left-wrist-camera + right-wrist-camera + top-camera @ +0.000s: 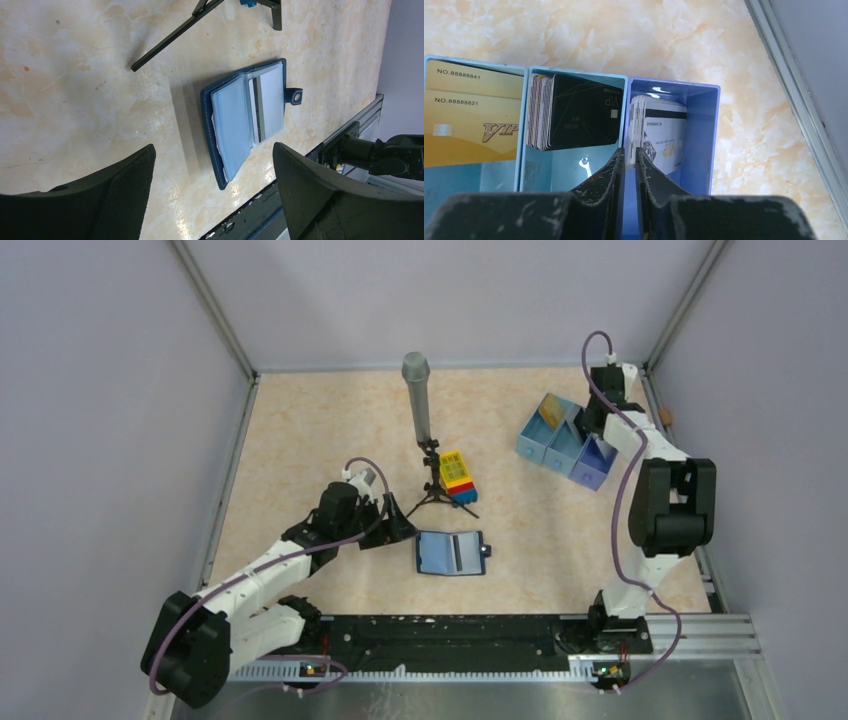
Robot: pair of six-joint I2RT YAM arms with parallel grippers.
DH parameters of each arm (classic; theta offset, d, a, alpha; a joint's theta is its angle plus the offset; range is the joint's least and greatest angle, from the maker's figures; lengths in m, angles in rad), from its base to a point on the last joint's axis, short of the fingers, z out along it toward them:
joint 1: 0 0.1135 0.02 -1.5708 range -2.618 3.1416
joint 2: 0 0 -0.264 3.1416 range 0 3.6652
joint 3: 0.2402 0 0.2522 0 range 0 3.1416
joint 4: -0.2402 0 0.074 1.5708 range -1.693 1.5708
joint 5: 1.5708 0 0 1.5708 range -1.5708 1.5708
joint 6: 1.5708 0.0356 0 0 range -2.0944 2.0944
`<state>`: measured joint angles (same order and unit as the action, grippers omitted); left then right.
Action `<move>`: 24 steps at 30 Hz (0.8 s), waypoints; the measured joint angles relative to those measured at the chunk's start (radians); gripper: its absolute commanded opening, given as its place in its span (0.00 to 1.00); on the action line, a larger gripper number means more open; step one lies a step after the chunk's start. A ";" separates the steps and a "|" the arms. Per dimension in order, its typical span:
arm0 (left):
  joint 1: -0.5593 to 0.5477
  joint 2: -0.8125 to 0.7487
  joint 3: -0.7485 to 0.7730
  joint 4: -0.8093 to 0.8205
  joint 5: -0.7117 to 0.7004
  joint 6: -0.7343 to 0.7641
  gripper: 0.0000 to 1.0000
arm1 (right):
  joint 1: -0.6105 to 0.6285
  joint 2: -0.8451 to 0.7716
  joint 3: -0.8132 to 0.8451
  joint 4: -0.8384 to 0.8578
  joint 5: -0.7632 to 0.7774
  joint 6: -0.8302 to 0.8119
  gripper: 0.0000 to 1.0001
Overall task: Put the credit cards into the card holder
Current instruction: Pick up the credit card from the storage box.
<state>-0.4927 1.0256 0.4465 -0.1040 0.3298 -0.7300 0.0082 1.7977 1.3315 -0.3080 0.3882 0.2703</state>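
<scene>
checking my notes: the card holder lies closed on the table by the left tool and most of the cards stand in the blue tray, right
Not quite. The card holder lies open, not closed, as the left wrist view shows. The rest stands: it is by the left tool, and most of the cards stand in the blue tray.

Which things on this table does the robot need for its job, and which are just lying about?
Part of the job: gold credit cards, dark credit cards, white credit cards, all but one in the tray; the open card holder.
Just lying about: microphone on its tripod; toy brick block.
</scene>
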 measured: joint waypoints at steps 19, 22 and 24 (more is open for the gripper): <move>0.001 0.000 -0.017 0.007 0.014 0.000 0.88 | 0.000 0.057 0.024 -0.051 0.005 -0.031 0.61; 0.001 0.000 -0.017 0.007 0.014 0.000 0.88 | 0.000 0.071 0.024 -0.056 0.003 -0.031 0.62; 0.001 0.000 -0.017 0.007 0.014 0.000 0.88 | 0.000 0.077 0.024 -0.056 0.002 -0.030 0.62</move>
<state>-0.4915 1.0256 0.4294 -0.0971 0.3435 -0.7300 0.0082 1.8748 1.3560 -0.3641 0.3904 0.2401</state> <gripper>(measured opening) 0.874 0.616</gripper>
